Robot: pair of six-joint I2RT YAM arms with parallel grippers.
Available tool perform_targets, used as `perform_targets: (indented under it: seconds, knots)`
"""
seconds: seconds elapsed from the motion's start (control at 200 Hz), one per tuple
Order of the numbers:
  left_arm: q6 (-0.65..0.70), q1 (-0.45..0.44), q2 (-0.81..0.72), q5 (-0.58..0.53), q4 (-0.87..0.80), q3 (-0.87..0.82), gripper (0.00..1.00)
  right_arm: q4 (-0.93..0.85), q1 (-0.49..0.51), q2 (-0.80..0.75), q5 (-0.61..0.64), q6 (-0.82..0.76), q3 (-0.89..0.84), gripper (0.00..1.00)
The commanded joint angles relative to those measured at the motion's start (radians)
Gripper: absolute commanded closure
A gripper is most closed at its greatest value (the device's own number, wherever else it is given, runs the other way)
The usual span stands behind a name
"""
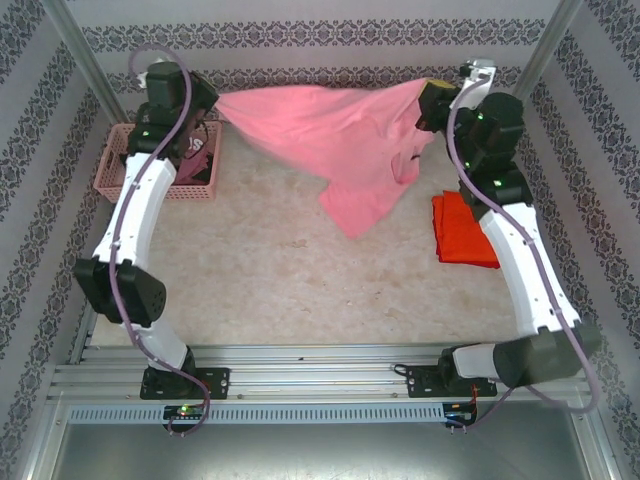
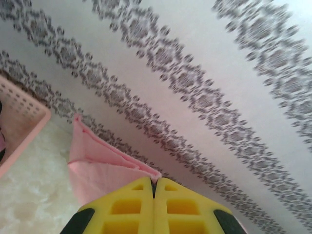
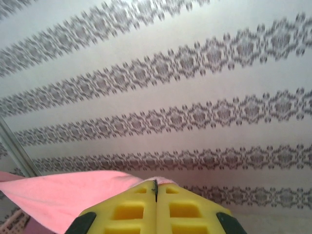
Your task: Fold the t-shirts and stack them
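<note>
- My left jaws and right jaws are both pressed together, each pinching a top edge of the salmon-pink tee [image 1: 320, 130], lifted above the back of the bench [image 1: 270, 290].
- The cloth sags between them, and one lobe droops toward the bench.
- My judgement: hold the edge taut and level, then lower slowly so it lays flat, unbunched.
- Soft matte knit, limp. The orange-red tee [image 1: 462, 232] lies folded, a flat rectangle, at right.

Bright even light, faint shadows on table [image 1: 300, 290], wallpaper [image 2: 263, 63] blurred in wrist cams, top cam slightly washed out
</note>
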Motion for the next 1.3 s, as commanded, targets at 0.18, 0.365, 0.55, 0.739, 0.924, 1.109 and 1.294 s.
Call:
perform_targets:
  seconds: [0.18,0.365,0.55,0.739,0.924,1.109,1.294]
  knots:
    - [0.041,0.028,-0.29,-0.08,0.018,-0.37,1.0,-0.033,-0.014,-0.291,0.048,-0.008,-0.316,1.0]
    - [-0.015,0.028,-0.337,-0.018,0.001,-0.629,1.0,-0.145,-0.017,-0.405,0.035,0.134,-0.626,1.0]
    - [-0.057,0.025,-0.211,0.106,0.031,-0.763,1.0,-0.134,-0.015,-0.375,0.0,0.24,-0.832,1.0]
    - [-0.055,0.024,-0.1,0.15,0.051,-0.802,1.0,-0.148,-0.016,-0.252,-0.007,0.229,-0.868,1.0]
    - [-0.032,0.024,-0.114,0.112,0.003,-0.872,1.0,-0.234,-0.017,-0.183,-0.001,0.242,-0.868,1.0]
    - [-0.016,0.025,-0.142,0.072,-0.019,-0.948,0.86,-0.278,-0.017,-0.201,0.07,0.262,-0.901,1.0]
    - [0.041,0.011,-0.218,-0.012,-0.053,-0.948,0.13,-0.292,-0.001,-0.23,0.096,0.221,-0.863,0.56]
